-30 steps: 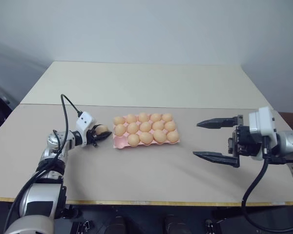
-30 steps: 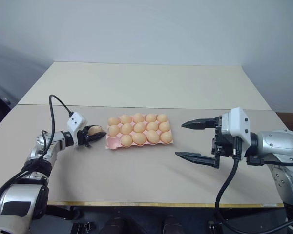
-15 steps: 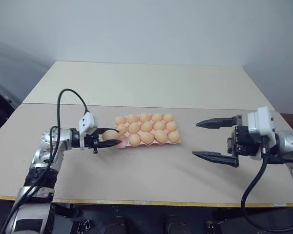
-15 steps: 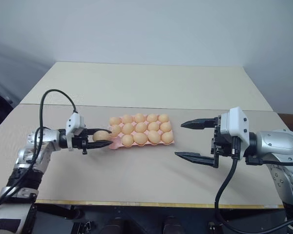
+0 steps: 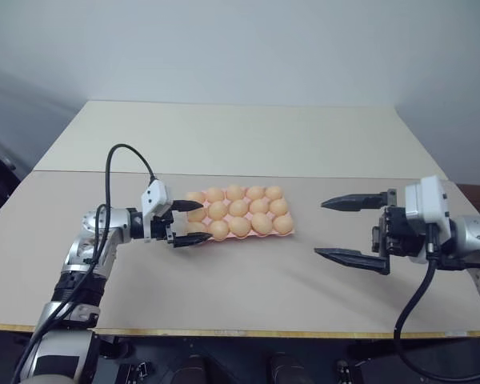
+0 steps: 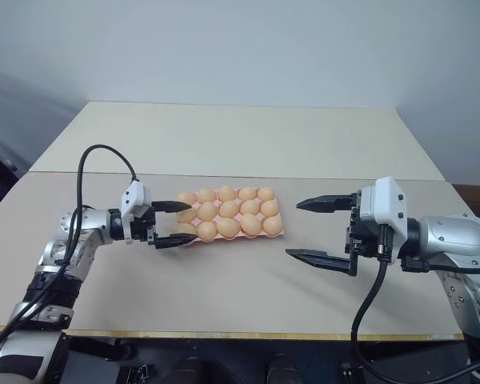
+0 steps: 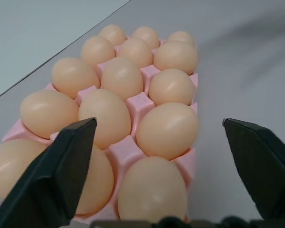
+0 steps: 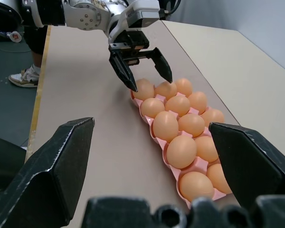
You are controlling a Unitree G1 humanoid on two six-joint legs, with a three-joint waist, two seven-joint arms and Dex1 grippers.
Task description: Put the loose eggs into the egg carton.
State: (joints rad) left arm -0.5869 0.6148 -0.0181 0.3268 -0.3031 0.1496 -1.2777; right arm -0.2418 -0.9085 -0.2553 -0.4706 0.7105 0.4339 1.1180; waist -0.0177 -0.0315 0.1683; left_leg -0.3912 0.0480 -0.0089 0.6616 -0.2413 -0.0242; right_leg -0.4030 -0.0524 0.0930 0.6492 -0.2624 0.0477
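**A:** Your left gripper hangs level at the egg carton's left end, black fingers spread wide with nothing between them, one finger to each side of the corner egg.

**B:** And the right one?

**A:** Your right gripper is held above the table, well to the right of the carton, pointing left toward it. Its two fingers stand far apart and it carries nothing.

**B:** Where do you see the eggs?

**A:** All in the pink carton, which lies flat near the middle of the beige table, just this side of the seam where two tabletops meet. From your left wrist camera you look down the length of the tray: tan-orange eggs sit in three rows, every cup you can see is filled, and the pink dividers show between them. The nearest egg rests in the cup closest to the gripper, with the open fingers flanking that end of the tray.

**B:** Any eggs lying on the tabletop?

**A:** The surface around the carton is bare beige, and a black cable loops up over your left forearm
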